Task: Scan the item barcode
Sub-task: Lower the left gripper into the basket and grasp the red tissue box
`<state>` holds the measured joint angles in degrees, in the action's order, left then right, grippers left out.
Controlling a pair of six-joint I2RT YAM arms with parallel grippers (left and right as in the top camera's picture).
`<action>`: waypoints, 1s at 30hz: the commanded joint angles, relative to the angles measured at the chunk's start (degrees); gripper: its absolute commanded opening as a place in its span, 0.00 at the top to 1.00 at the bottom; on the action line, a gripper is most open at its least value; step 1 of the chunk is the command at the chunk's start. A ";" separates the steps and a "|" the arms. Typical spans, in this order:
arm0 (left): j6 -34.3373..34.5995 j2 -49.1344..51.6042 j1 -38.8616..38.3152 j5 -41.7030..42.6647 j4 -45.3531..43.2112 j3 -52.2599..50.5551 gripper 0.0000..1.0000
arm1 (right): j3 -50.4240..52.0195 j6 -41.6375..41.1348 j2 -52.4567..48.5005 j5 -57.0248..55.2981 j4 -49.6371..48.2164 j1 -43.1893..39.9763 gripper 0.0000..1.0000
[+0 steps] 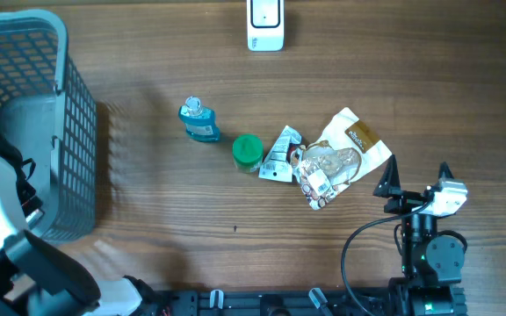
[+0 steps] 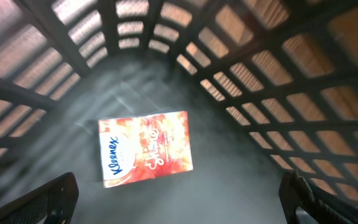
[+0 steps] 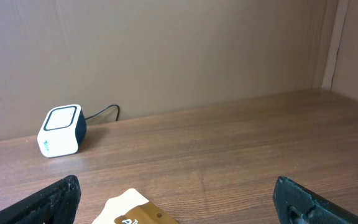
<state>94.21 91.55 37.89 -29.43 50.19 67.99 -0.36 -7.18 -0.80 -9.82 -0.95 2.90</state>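
The grey mesh basket [image 1: 77, 105] sits far to the left of the white barcode scanner [image 1: 265, 25]. The left tool [image 2: 179, 205] hangs inside it with fingers wide apart and empty, above an orange Kleenex pack [image 2: 146, 148] lying flat on the basket floor.

The right tool [image 1: 415, 175] hovers over the wooden surface [image 1: 148, 202], to the right of the scanner and nearer the robot. It is spread open and grips nothing. I'd guess the step in hand is picking the next item, most likely the tan pouch [image 1: 358, 140], the closest thing to it.

To do it well, come down on the pouch's free edge, away from the crumpled wrappers touching it. Pinch firmly, since thin film slips, then turn the printed code flat toward the scanner's window.

The pouch looks creased and soft, tan with a brown label, and no barcode shows from above. Further left lie a silver sachet [image 1: 279, 154], a blue bottle [image 1: 198, 121] and a green-lidded tub [image 1: 248, 150].
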 commanded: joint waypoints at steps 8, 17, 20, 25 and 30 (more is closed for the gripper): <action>0.50 10.38 0.66 4.13 -4.09 -0.61 0.00 | 0.04 0.98 0.22 0.90 -0.28 -0.20 0.00; -5.33 14.19 4.20 10.03 -5.95 -0.61 0.00 | 0.04 0.98 0.22 0.90 -0.28 -0.20 0.00; -5.33 15.10 6.45 14.36 -5.14 -0.61 0.00 | 0.04 1.01 0.22 0.90 -0.28 -0.20 0.00; -5.31 15.10 8.66 14.62 -3.85 -0.61 0.00 | 0.04 1.01 0.22 0.90 -0.28 -0.20 0.00; -5.35 15.10 9.64 14.64 -1.92 -0.61 0.10 | 0.04 0.98 0.22 0.90 -0.28 -0.20 0.00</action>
<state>89.17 105.43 46.19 -16.80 47.18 68.12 -0.36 -7.18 -0.80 -9.82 -0.95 2.87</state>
